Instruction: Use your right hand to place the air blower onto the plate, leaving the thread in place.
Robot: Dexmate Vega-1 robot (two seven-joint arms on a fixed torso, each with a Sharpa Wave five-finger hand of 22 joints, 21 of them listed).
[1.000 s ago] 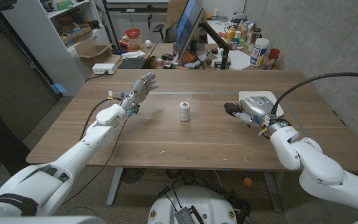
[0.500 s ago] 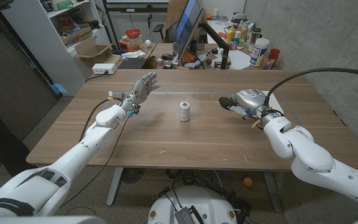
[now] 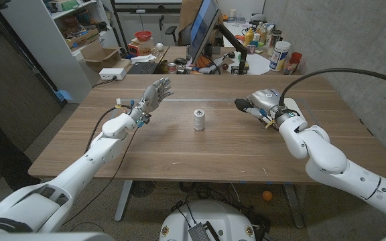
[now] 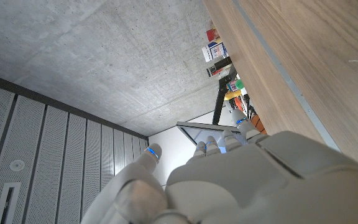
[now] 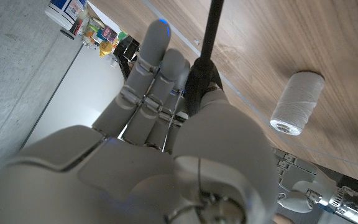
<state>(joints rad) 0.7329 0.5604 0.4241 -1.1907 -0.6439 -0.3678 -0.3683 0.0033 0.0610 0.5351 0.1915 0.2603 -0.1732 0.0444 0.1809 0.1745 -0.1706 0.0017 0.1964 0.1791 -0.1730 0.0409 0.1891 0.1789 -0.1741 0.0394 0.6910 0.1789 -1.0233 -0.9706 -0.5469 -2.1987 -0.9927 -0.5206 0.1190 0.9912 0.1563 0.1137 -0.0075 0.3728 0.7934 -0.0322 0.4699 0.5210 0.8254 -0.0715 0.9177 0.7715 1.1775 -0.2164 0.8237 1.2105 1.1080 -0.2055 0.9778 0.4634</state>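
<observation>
right hand: grips black rubber air blower, nozzle poking out toward table | left hand: fingers spread, holding nothing

So up close you get the back of the right hand, big grey-white knuckles with the fingers reaching out together over the wooden table. There's a black thing tucked in against those fingers, with a thin black nozzle sticking out past them, looks like the air blower. Off to the side a spool of white thread sits on the wood, well apart from the hand. Past the table edge there's a cluster of bottles, too small to read. The left hand peeks in at the corner.
</observation>
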